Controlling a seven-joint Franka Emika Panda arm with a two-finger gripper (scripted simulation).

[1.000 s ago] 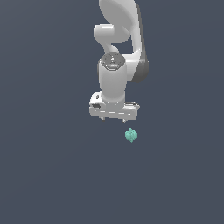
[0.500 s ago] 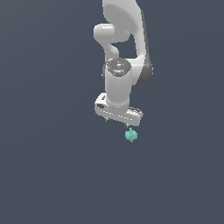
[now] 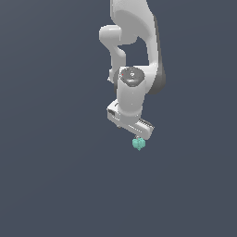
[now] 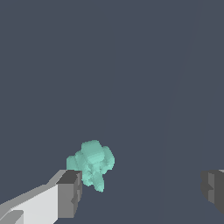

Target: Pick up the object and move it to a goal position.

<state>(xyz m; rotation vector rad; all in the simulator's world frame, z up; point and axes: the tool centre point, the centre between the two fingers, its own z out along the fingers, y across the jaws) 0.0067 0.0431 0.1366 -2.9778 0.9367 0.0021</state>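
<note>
The object (image 3: 139, 144) is a tiny teal-green lumpy blob on the dark grey floor. It also shows in the wrist view (image 4: 92, 164). My white gripper (image 3: 137, 136) hangs near it but not centred over it, with the hand turned at a slant. In the wrist view the gripper (image 4: 142, 189) is open, its jaws wide apart. The blob lies between the fingers, close against one fingertip (image 4: 70, 192) and far from the other fingertip (image 4: 214, 189). I cannot tell whether that near finger touches the blob.
The dark grey floor (image 3: 55, 176) stretches flat all around. The white arm (image 3: 134, 41) rises above the gripper toward the top of the exterior view.
The gripper has come down and toward the exterior view's right, and its hand has turned. It now sits near the blob but not centred over it. The blob has not moved.
</note>
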